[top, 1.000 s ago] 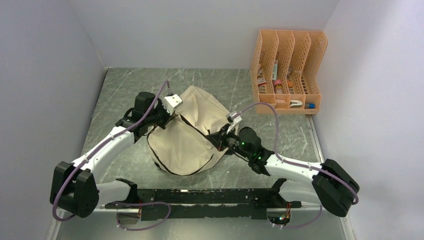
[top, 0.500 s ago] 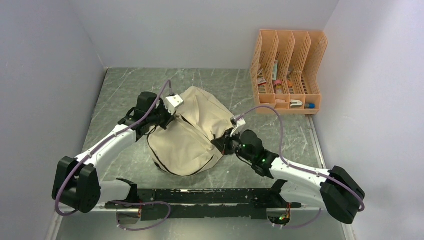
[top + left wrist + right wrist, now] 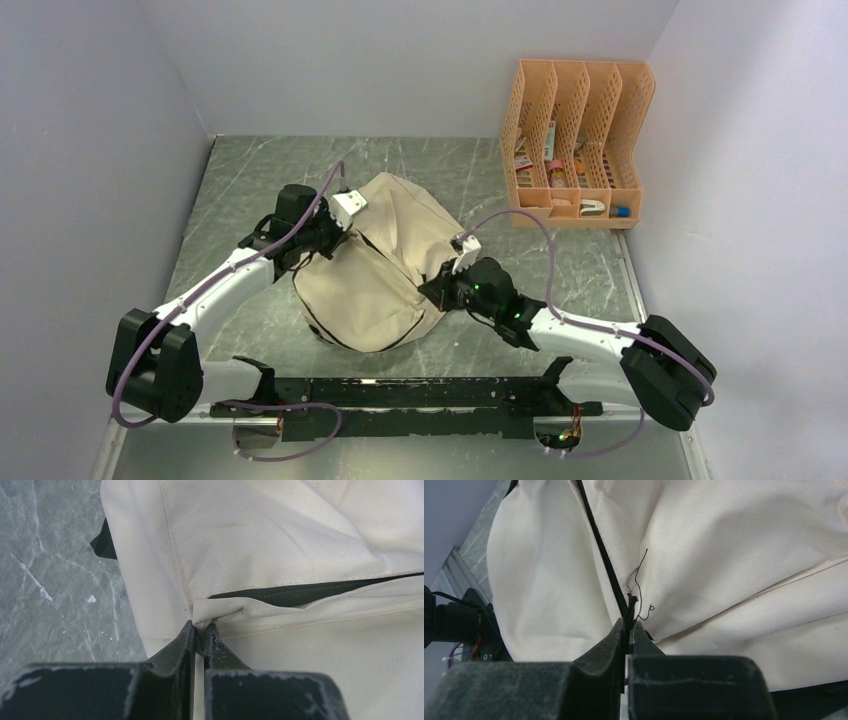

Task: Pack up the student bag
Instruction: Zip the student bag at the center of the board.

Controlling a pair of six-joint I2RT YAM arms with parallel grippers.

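The cream student bag (image 3: 385,262) lies slumped in the middle of the table, its black zipper running across its top. My left gripper (image 3: 325,243) is at the bag's left side, shut on a fold of cream fabric (image 3: 215,612) at the end of the dark zipper (image 3: 310,592). My right gripper (image 3: 437,288) is at the bag's right side, shut on a black zipper pull cord (image 3: 630,607) with frayed threads. The bag fills the right wrist view (image 3: 724,555). What is inside the bag is hidden.
An orange perforated file organizer (image 3: 577,140) stands at the back right with small items in its slots. Grey walls close in left, back and right. A black rail (image 3: 400,392) runs along the near edge between the arm bases.
My right gripper has moved down and slightly toward the near edge along the bag's right side, its arm swinging with it. The left gripper has stayed in place on the fabric.
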